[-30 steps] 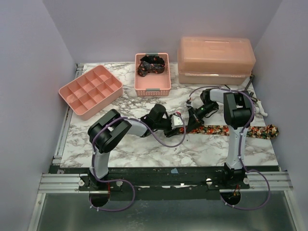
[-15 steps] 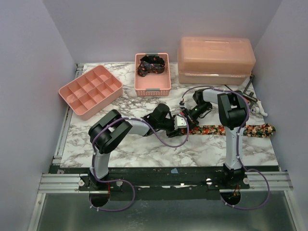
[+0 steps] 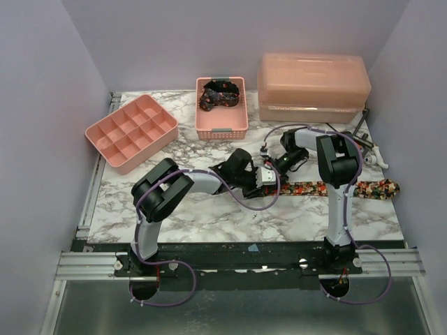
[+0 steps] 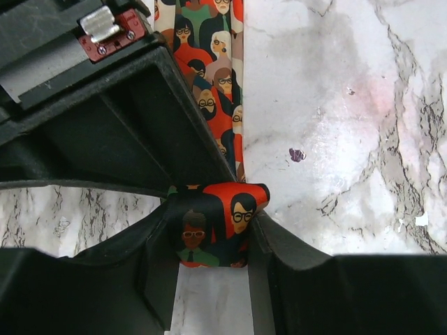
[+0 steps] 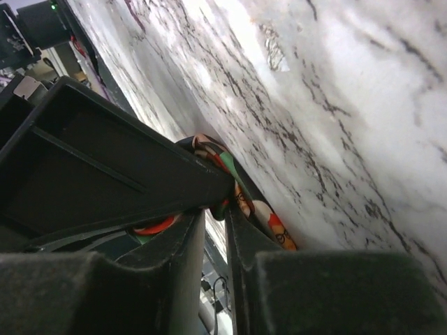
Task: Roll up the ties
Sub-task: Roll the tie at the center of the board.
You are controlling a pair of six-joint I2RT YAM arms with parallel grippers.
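Note:
A tie (image 3: 335, 188) printed with red, orange and green figures lies flat across the right of the marble table (image 3: 174, 209). Its left end is rolled into a small roll (image 4: 216, 230). My left gripper (image 3: 264, 179) (image 4: 213, 218) is shut on that roll, both fingers pressing its sides. My right gripper (image 3: 278, 166) (image 5: 216, 213) meets it from the far side, jaws a narrow gap apart, with a fold of the tie (image 5: 241, 199) at its fingertips. A second, darker tie (image 3: 218, 93) sits rolled in the pink basket (image 3: 222, 129).
A pink divided tray (image 3: 130, 130) stands at the back left. A large lidded pink box (image 3: 313, 85) stands at the back right. A small grey tool (image 3: 367, 150) lies by the right wall. Purple walls enclose the table on three sides.
My left jaws have closed in on the rolled end. My right jaws, shut before, have parted a little. My right gripper shifted slightly to the left, and the tie's free end slid a little left.

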